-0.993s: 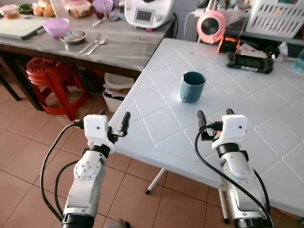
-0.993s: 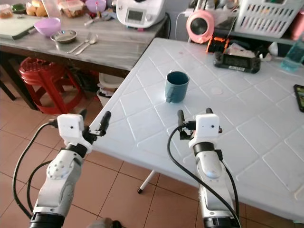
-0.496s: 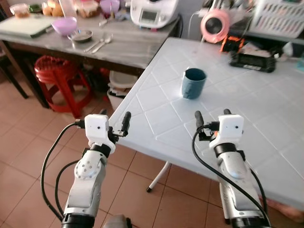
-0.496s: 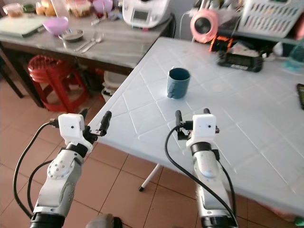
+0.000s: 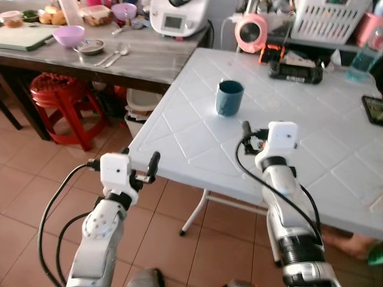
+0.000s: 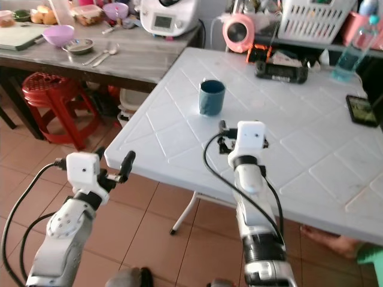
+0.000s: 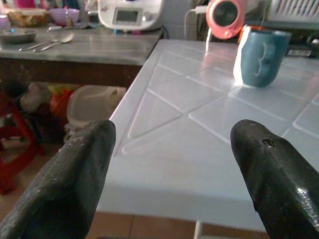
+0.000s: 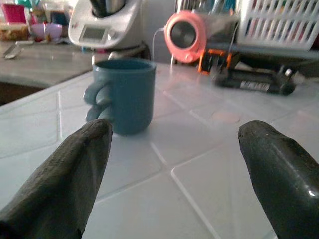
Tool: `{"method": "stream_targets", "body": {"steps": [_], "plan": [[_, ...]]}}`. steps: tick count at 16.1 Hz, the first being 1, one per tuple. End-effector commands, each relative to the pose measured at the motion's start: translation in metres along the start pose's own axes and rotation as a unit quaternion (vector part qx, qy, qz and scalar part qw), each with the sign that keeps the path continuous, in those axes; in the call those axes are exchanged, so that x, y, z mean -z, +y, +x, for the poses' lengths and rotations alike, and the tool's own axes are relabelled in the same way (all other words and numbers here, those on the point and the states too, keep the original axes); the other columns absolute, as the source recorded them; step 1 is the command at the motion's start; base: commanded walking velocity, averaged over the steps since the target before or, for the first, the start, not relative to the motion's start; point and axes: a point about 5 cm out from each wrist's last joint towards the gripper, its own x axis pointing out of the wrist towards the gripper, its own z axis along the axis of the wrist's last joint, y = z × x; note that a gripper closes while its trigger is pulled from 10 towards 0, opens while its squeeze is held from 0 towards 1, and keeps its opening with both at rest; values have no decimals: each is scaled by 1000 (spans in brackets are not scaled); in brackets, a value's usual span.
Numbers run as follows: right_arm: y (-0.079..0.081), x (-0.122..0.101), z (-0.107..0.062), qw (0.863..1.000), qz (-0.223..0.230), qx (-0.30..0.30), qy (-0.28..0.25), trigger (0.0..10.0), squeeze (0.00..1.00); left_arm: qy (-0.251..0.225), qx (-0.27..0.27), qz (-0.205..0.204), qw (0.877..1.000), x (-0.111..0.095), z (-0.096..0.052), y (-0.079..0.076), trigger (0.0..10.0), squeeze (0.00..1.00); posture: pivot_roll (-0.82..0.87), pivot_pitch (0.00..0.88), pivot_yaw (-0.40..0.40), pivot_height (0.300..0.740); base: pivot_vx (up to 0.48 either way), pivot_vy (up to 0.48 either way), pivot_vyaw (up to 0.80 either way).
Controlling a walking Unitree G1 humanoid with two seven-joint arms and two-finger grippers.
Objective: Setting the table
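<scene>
A blue mug [image 5: 230, 97] stands on the white counter [image 5: 335, 149]; no writing on it can be read. Left gripper [image 7: 169, 174] and right gripper [image 8: 172, 172] both hold their fingers wide, holding nothing

A white surface [image 5: 197, 137] with a moulded diamond pattern carries a blue mug [image 5: 229, 98] (upright, handle toward the robot's left), a black device [image 5: 294, 72], a pink round appliance [image 5: 252, 32] and a phone [image 5: 373, 110]. Beside it, a grey wooden surface [image 5: 149, 60] holds a purple bowl [image 5: 69, 36], spoons [image 5: 114, 56] and a white kitchen machine [image 5: 176, 16].
</scene>
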Motion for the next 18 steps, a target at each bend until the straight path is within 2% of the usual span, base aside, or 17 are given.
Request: {"method": "stream_targets", "body": {"steps": [1, 3, 5, 8, 9, 12, 16, 18], "plan": [[3, -1, 3, 1000, 5, -8, 2, 10000, 0, -3, 4, 3, 1000, -5, -1, 1, 10000, 0, 53, 116, 49, 740, 0, 0, 0], [5, -1, 3, 1000, 7, -11, -6, 10000, 0, 2, 6, 2, 1000, -8, -4, 1, 10000, 0, 70, 138, 61, 740, 0, 135, 0], [3, 4, -11, 1000, 9, -11, -11, 10000, 0, 1, 13, 5, 1000, -12, -5, 2, 10000, 0, 63, 132, 70, 740, 300, 144, 0], [-3, 15, -32, 1000, 2, -10, 2, 10000, 0, -1, 19, 3, 1000, -12, 3, 0, 10000, 0, 23, 100, 66, 740, 325, 0, 0], [-8, 18, -44, 1000, -5, -8, 6, 10000, 0, -6, 20, -3, 1000, -11, 9, -3, 10000, 0, 3, 77, 59, 740, 337, 0, 0], [-12, 17, -52, 1000, -12, -6, 6, 10000, 0, -14, 16, -13, 1000, -11, 17, -8, 10000, 0, -23, 39, 45, 740, 196, 0, 0], [-15, 16, -55, 1000, -20, -8, 7, 10000, 0, -22, 12, -17, 1000, -10, 22, -9, 10000, 0, -35, 20, 30, 740, 0, 0, 0], [-14, 15, -56, 1000, -26, -14, 9, 10000, 0, -26, 8, -19, 999, -9, 23, -9, 10000, 0, -39, 15, 26, 740, 272, 0, 0]]}}
